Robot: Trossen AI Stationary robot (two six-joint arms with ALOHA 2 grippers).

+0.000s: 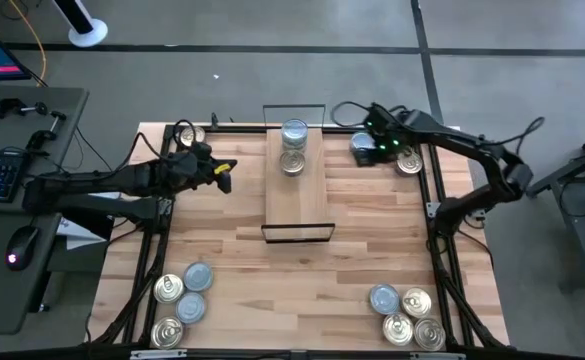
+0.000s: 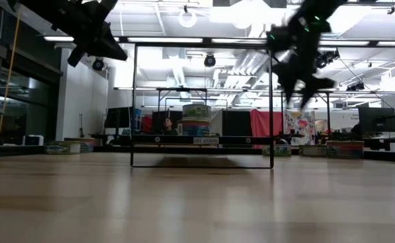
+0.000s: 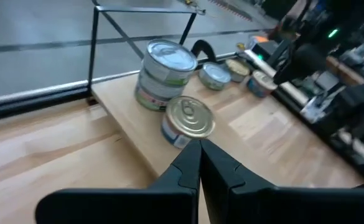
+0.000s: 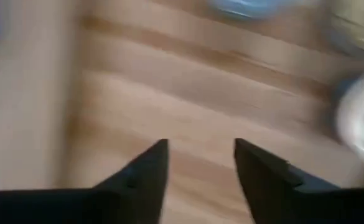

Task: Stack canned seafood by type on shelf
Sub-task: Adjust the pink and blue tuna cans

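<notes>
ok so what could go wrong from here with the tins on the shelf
The silver-topped stack sits close beside the lone gold-topped tin on the shelf; adding a tin could nudge either one. The right gripper, open and empty, is near the tins at the table's far right corner and might knock one while reaching. The left gripper is shut, pointing at the shelf tins.

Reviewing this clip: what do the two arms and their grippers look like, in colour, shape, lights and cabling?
Both arms are dark, slim and jointed. The left gripper has a yellow-orange patch near its tip; in the left wrist view its two black fingers taper to points. The right gripper shows small green lights on its wrist, and black cable loops beside the right arm. Its fingers are black, wedge-shaped.
</notes>
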